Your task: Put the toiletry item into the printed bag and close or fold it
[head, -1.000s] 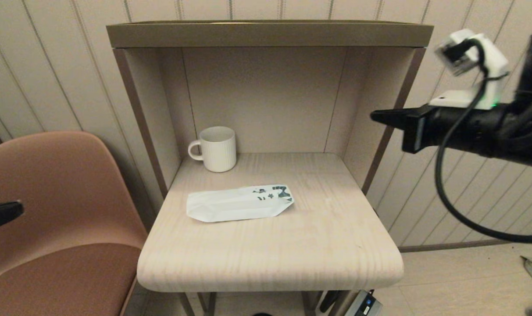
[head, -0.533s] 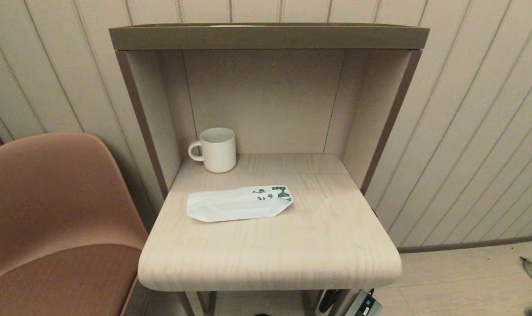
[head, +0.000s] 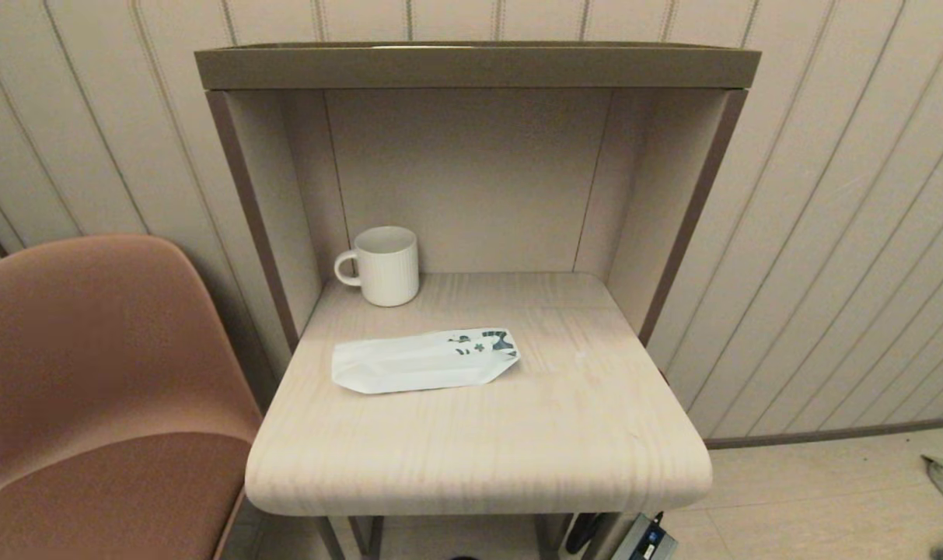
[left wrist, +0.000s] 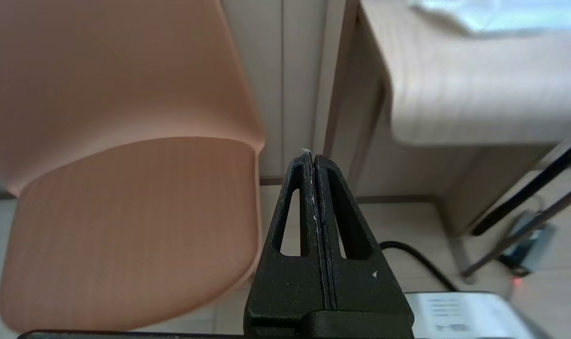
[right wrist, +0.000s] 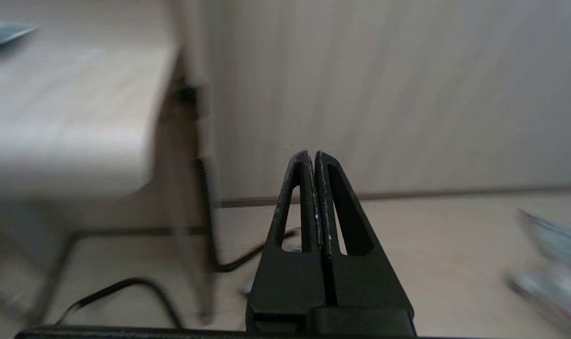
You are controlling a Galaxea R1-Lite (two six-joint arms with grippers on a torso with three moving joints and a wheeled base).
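The printed bag (head: pixel 424 360) lies flat on the small wooden table (head: pixel 518 435), its dark teal leaf print at the right end and its left end blunt. A corner of the bag (left wrist: pixel 497 14) shows in the left wrist view. The toiletry item is out of view. Neither arm appears in the head view. My left gripper (left wrist: pixel 312 157) is shut and empty, low beside the table near the chair. My right gripper (right wrist: pixel 312 155) is shut and empty too, low at the table's right side above the floor.
A white ribbed mug (head: pixel 384 264) stands at the table's back left, inside the alcove with its side panels and top shelf (head: pixel 471 62). A terracotta chair (head: pixel 90 373) is left of the table. Cables (right wrist: pixel 125 287) and a power box (head: pixel 646 540) lie on the floor under it.
Both arms have left the head view: the right arm from the upper right and the left fingertip from the left edge. The bag and mug have not moved.
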